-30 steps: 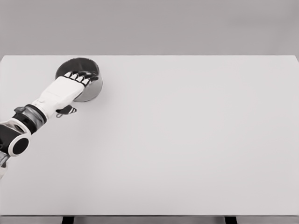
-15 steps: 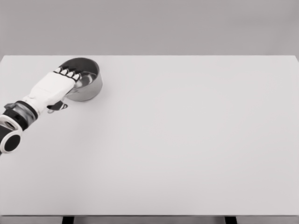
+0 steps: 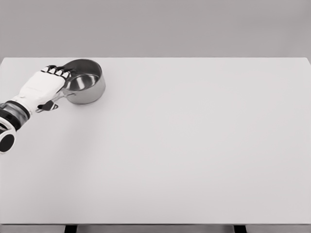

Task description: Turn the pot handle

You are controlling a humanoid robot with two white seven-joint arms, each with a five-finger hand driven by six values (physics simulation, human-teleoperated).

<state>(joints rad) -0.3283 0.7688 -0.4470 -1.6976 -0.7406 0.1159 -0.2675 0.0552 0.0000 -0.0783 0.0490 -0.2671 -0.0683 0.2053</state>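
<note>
Ideally the left hand (image 3: 43, 87), its fingers curled loosely with nothing plainly gripped, should press low against the thin dark handle (image 3: 52, 102) jutting from the pot (image 3: 83, 81), a round, shiny steel vessel at the matte white table's (image 3: 194, 145) far left corner.

Upright steel pot (image 3: 86, 83), table's far-left

silver pot (image 3: 86, 88), white left hand (image 3: 43, 88), white table (image 3: 194, 145)
</note>
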